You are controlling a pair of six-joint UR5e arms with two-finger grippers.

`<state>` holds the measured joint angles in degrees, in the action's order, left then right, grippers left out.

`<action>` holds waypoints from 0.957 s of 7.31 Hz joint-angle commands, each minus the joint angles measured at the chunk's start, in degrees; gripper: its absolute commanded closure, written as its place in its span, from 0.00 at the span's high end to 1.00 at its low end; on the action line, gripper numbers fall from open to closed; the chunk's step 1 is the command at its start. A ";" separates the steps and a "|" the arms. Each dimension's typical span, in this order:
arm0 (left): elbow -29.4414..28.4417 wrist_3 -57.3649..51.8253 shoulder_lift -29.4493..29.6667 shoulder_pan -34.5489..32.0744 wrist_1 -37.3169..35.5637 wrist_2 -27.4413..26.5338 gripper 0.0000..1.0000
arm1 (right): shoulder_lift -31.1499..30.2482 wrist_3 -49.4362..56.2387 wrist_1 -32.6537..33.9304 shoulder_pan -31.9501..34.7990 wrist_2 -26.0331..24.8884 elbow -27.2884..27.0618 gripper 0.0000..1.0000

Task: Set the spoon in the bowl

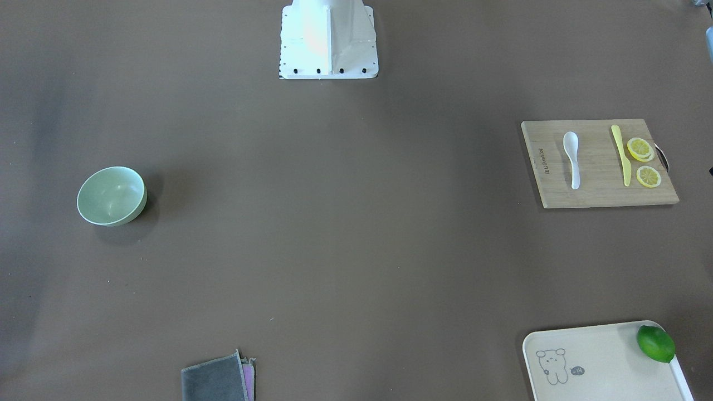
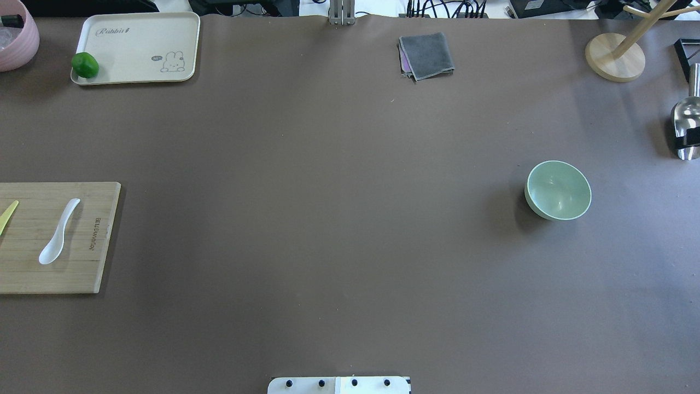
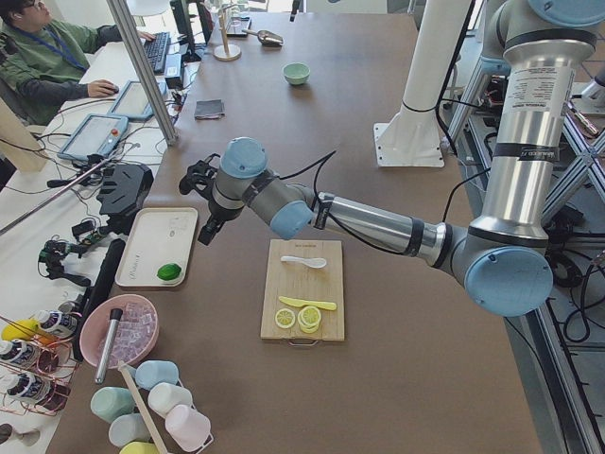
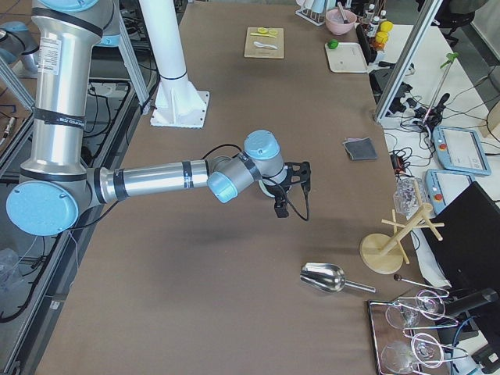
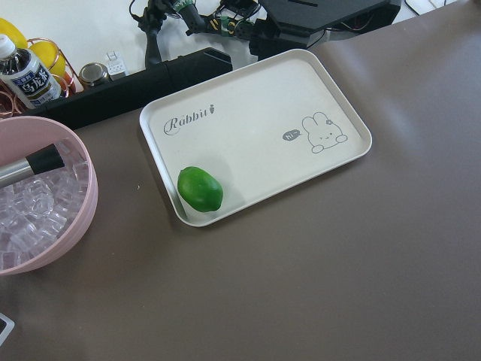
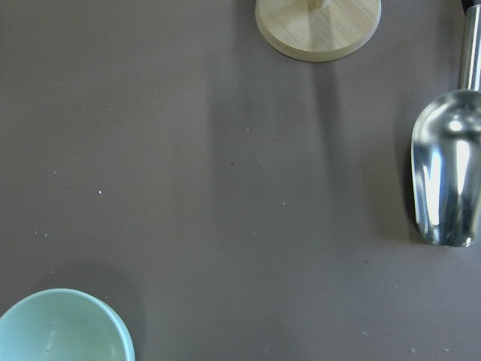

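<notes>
The white spoon (image 1: 572, 159) lies on a wooden cutting board (image 1: 599, 192), scoop toward the robot; it also shows in the overhead view (image 2: 57, 232) and the exterior left view (image 3: 303, 262). The mint-green bowl (image 1: 111, 196) stands empty on the table's other side (image 2: 558, 190); its rim shows at the bottom left of the right wrist view (image 6: 60, 331). My left gripper (image 3: 198, 180) hangs above the table near the tray, apart from the spoon. My right gripper (image 4: 295, 186) hangs above the table near the bowl. Both are open.
A yellow knife (image 1: 621, 156) and lemon slices (image 1: 640, 149) share the board. A cream tray (image 5: 255, 128) holds a lime (image 5: 200, 188), beside a pink bowl of ice (image 5: 37, 203). A grey cloth (image 2: 426, 54), wooden stand (image 2: 615, 57) and metal scoop (image 6: 447, 180) lie at the edges.
</notes>
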<state>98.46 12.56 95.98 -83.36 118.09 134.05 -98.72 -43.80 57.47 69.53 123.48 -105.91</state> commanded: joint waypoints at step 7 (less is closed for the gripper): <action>0.24 0.01 0.08 0.48 0.39 0.07 0.98 | 1.00 -24.58 -20.18 -23.65 -18.80 7.82 0.81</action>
<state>98.65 12.62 96.06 -82.89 118.47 134.09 -95.62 -68.28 40.79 45.93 104.75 -98.62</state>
